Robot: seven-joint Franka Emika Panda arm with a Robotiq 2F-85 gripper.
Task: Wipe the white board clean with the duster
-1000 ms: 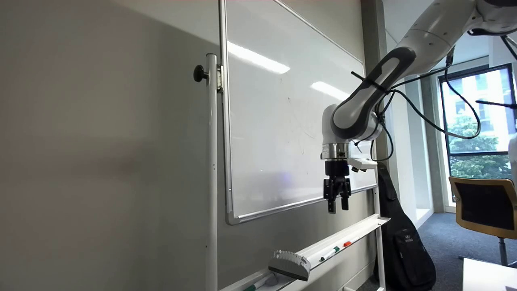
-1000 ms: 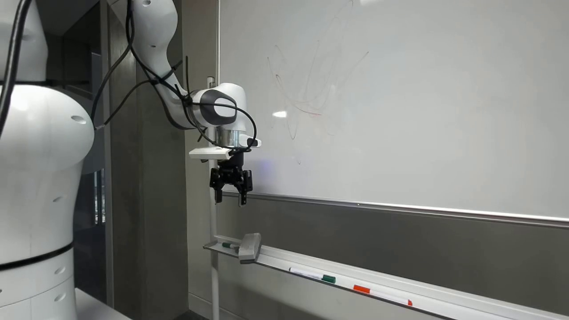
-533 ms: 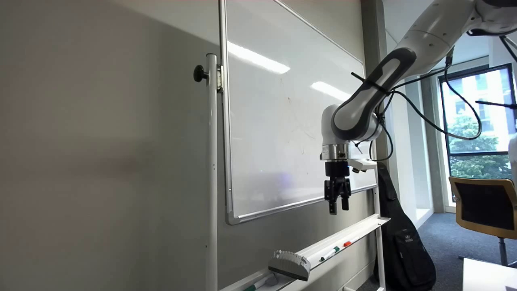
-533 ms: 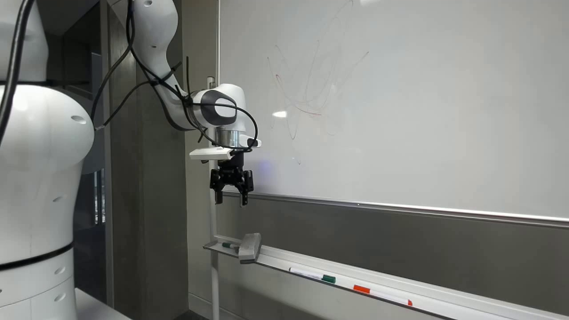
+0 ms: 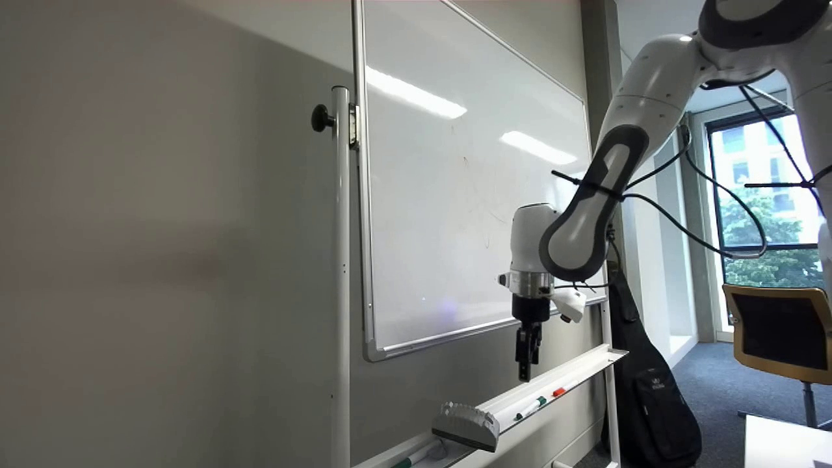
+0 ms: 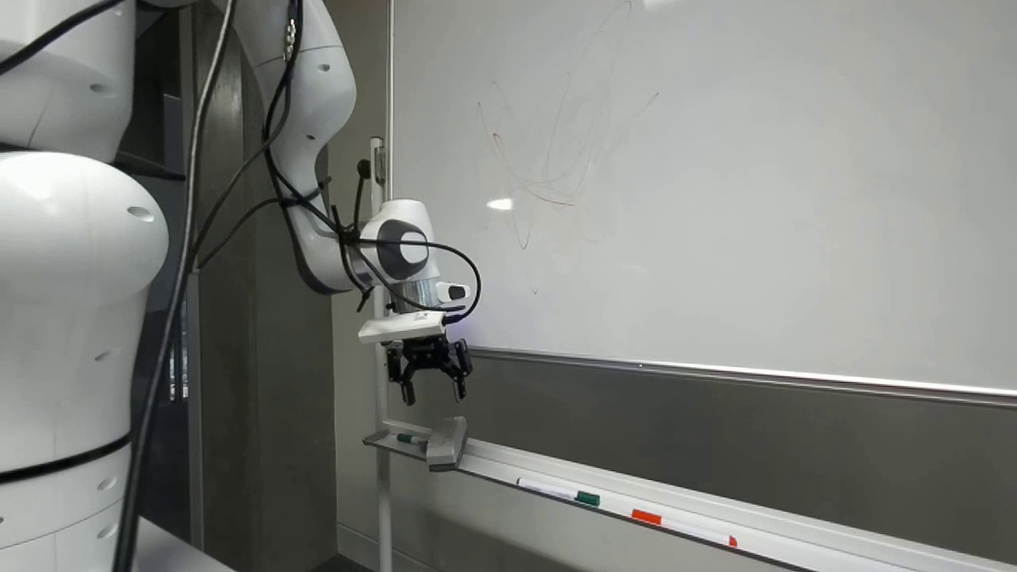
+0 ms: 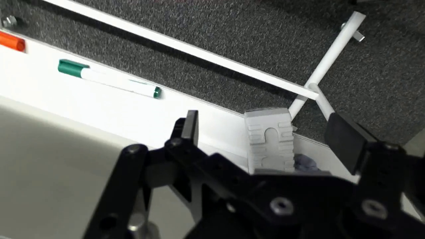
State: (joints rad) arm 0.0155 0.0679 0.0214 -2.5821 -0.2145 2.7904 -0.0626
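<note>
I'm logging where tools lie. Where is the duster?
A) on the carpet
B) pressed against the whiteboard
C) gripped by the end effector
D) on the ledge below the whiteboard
D: both exterior views show the duster on the ledge, below the whiteboard and apart from the end effector.

My gripper (image 6: 434, 396) hangs parted above the duster (image 6: 446, 443) on the tray (image 6: 493, 467) — faint scribbles (image 6: 548, 199) mark the white board (image 6: 779, 206).

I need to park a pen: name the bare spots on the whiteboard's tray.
Bare: the tray between duster and green-capped marker, and past the red-capped marker. Crowded: the duster's other side, by another green-capped marker; the gripper hangs higher.
</note>
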